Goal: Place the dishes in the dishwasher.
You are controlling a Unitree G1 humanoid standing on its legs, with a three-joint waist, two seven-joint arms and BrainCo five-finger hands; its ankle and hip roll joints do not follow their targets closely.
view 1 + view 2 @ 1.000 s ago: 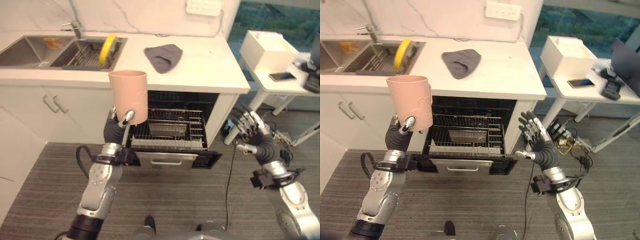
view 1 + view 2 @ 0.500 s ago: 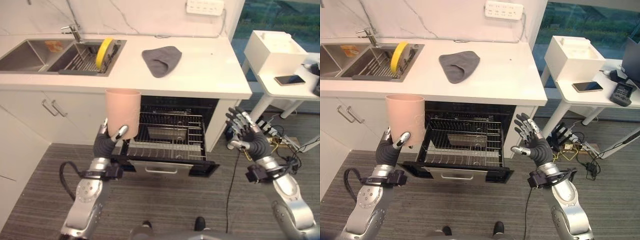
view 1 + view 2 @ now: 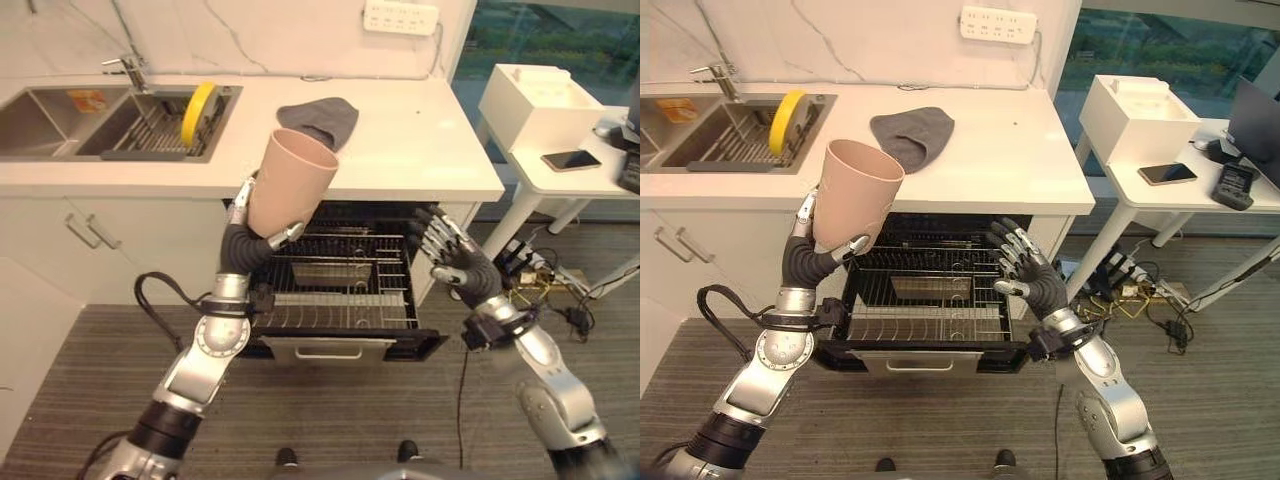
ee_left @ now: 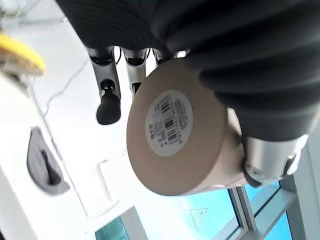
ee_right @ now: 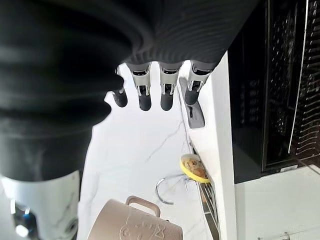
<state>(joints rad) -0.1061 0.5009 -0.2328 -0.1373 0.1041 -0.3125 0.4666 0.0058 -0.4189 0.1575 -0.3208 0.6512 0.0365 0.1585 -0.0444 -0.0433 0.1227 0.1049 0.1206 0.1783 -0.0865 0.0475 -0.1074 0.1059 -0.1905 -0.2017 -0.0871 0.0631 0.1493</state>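
We record one cup [image 3: 290, 185], pale pink, tall and tapered, with a handle on its side in the right wrist view and a white printed label on its flat base in the left wrist view. It is held aloft in our left hand [image 3: 255, 235], tilted so that its open mouth leans away from that hand toward the bench [image 3: 420, 150]; the fingers and thumb are curled round its lower body. The cup hangs above the near left corner of the one dishwasher rack [image 3: 345, 280], clear of it.

That rack is drawn out over the open dishwasher door [image 3: 345, 345], directly between our two hands.

Our right hand [image 3: 1030, 275] stands on the far side of the rack from the cup, fingers spread and straight, holding nothing and touching nothing.

Beyond the left hand, on the bench, we count one grey cloth [image 3: 910, 135]. Further to that hand's outer side sits the sink [image 3: 150, 110] with one yellow plate [image 3: 200, 105] standing on edge in it.

Beyond the right hand we note one white box [image 3: 1135, 110] and one phone [image 3: 1167, 173] on a side table [image 3: 1200, 195].
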